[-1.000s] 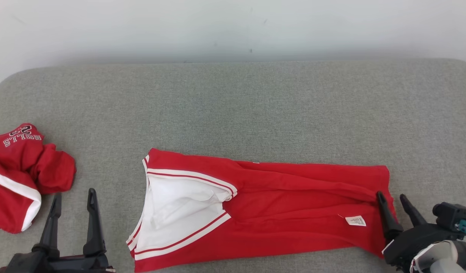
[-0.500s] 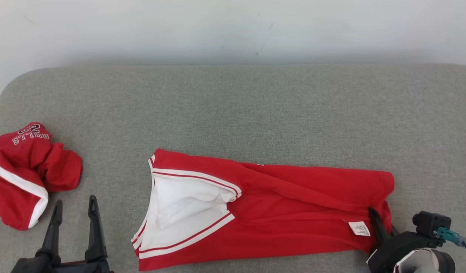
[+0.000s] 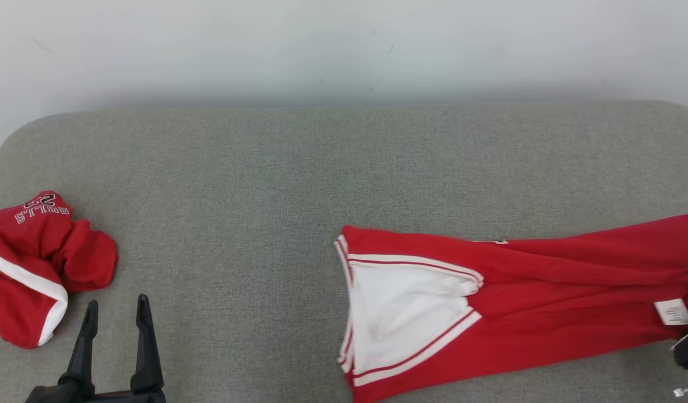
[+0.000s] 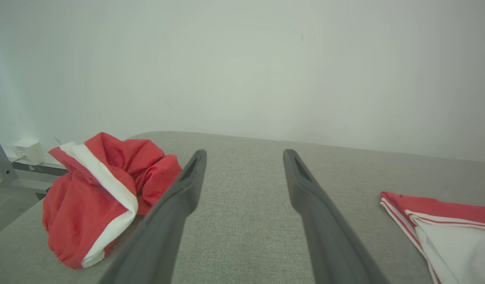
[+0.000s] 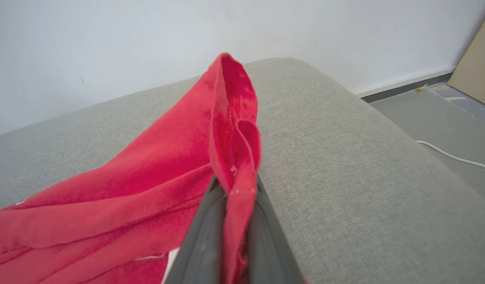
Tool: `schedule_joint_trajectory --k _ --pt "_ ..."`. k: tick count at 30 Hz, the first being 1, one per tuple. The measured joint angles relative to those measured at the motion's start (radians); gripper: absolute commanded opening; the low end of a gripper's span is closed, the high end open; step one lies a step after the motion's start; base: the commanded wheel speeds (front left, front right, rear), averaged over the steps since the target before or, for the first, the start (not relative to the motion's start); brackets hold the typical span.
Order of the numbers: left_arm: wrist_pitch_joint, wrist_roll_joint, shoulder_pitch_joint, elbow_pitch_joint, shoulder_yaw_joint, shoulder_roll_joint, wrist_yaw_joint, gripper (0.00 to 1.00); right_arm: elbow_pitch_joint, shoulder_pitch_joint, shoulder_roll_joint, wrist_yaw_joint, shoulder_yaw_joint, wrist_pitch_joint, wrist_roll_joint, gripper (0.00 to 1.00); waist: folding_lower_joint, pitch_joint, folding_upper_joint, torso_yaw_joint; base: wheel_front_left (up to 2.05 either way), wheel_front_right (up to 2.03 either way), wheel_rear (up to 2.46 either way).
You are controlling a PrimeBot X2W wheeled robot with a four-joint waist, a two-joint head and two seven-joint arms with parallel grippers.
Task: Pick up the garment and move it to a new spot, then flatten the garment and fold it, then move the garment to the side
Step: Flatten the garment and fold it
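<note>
The garment is a red piece with white trim and a white inner panel, lying folded lengthwise on the grey cushion. It reaches the right border of the head view, with a small white label near that end. My right gripper is shut on the garment's right end, and the red hem stands up in a fold between the fingers. My left gripper stands open at the lower left with nothing between its fingers. The garment's trimmed end lies well to its right.
A second red garment with white lettering lies crumpled at the cushion's left end, just left of my left gripper. A pale wall runs behind. Past the cushion's rounded right end are floor, a white cable and a wooden board.
My right gripper shut on the garment's right end and dragged the whole garment to the right. The crumpled garment and my left gripper stayed in place.
</note>
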Motion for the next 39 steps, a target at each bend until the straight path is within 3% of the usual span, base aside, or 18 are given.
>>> schedule_joint_trajectory --k 8,25,31,39 --pt "0.0 0.006 0.004 -0.005 -0.005 -0.001 0.0 1.0 -0.077 -0.001 -0.017 0.0 -0.043 0.022 -0.064 0.0 -0.0001 -0.008 0.0 -0.009 0.0 0.0 0.0" --pt "0.0 0.003 0.004 0.007 -0.024 -0.003 0.0 1.0 -0.481 0.06 0.258 0.0 0.159 0.186 -0.185 0.0 -0.0001 -0.007 0.0 0.015 0.0 0.0 0.0" --pt "0.0 -0.002 0.002 0.021 -0.035 -0.003 0.0 1.0 -0.483 0.067 0.344 0.0 0.247 0.211 -0.199 0.0 -0.0001 -0.008 0.0 0.029 0.0 0.0 0.0" --pt "0.0 -0.007 -0.008 0.031 -0.052 -0.003 0.0 1.0 -0.374 0.044 0.419 0.0 0.306 0.174 -0.183 0.0 0.0 -0.008 0.0 0.048 0.0 0.0 0.0"
